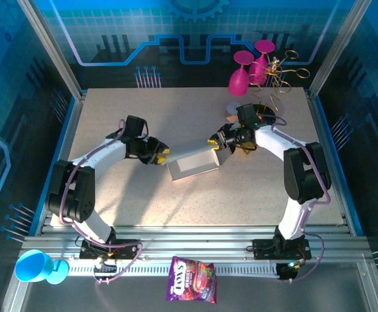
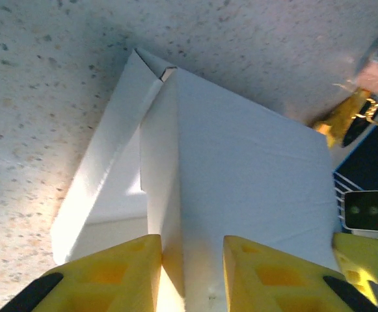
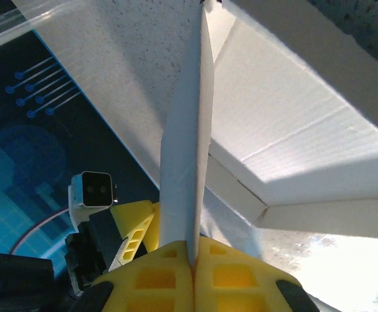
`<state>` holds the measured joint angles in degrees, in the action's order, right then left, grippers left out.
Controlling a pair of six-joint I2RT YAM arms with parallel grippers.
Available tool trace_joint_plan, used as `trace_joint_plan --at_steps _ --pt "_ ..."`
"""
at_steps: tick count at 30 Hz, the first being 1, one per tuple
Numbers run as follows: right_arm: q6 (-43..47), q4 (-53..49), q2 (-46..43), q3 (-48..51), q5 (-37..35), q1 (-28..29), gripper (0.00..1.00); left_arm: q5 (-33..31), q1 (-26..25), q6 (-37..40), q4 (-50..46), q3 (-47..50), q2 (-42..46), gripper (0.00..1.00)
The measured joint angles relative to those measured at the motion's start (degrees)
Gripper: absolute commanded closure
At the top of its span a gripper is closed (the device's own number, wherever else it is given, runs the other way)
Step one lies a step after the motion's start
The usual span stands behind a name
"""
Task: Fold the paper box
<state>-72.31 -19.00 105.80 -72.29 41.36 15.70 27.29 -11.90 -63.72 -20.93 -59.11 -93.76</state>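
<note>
The right gripper [image 1: 213,143], clamped on the raised panel of the plain white cardboard paper box [image 1: 192,166] well in front of the pink plastic goblets [image 1: 250,70], should steady it while the left gripper [image 1: 164,155], straddling a fold, grip unclear, creases squarely.

My top camera looks down from 6 o'clock; my wrist cameras face the box [image 1: 192,166] close, from 9 and 3
</note>
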Motion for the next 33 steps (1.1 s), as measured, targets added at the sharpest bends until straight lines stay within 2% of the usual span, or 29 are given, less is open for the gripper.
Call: trace_joint_plan --at_steps 12,26,29,33 --pt "12.8 -6.1 2.5 0.5 -0.8 0.0 0.96 -3.5 -2.6 9.9 -4.5 0.0 -2.0 0.63" --pt "21.4 -10.0 3.2 0.2 -1.6 0.1 0.91 -5.4 -4.6 12.3 -3.6 3.1 -2.2 0.64" --pt "22.8 -11.0 3.4 0.2 -2.2 0.2 0.87 -5.3 -4.8 12.5 -1.1 4.7 -2.2 0.65" --pt "24.8 -12.9 3.9 0.2 -3.9 0.4 0.75 -4.8 -4.9 11.7 2.1 6.6 -2.3 0.68"
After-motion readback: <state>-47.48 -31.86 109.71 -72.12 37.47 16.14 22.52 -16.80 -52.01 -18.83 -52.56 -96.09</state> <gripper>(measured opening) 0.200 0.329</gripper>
